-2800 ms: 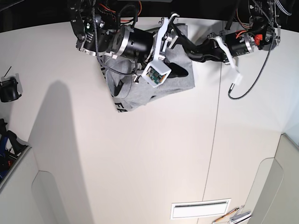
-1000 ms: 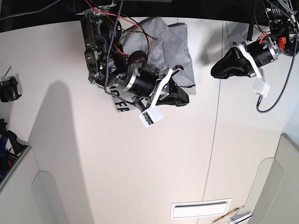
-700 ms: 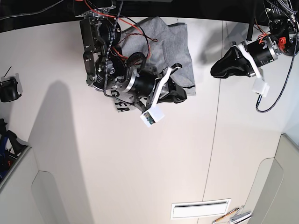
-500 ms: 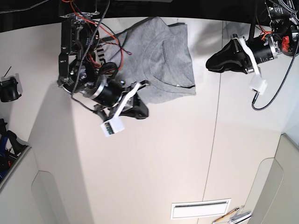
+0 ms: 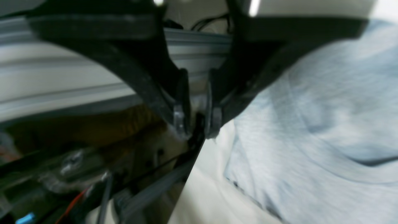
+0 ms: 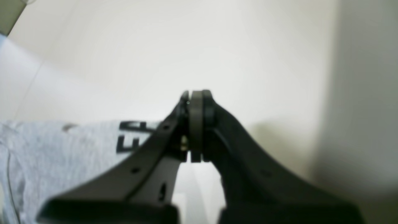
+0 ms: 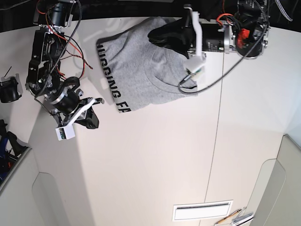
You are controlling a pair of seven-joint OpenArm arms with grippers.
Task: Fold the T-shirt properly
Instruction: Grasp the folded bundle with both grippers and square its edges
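Your T-shirt (image 7: 141,70) lies bunched at the table's (image 7: 155,165) far edge, lettering along its left border, so it needs spreading first. Your left gripper (image 7: 157,35) reaches over the collar, jaws nearly together; blur hides whether they pinch cloth. Your right gripper (image 7: 92,123) sits clamped on nothing, beside the shirt.
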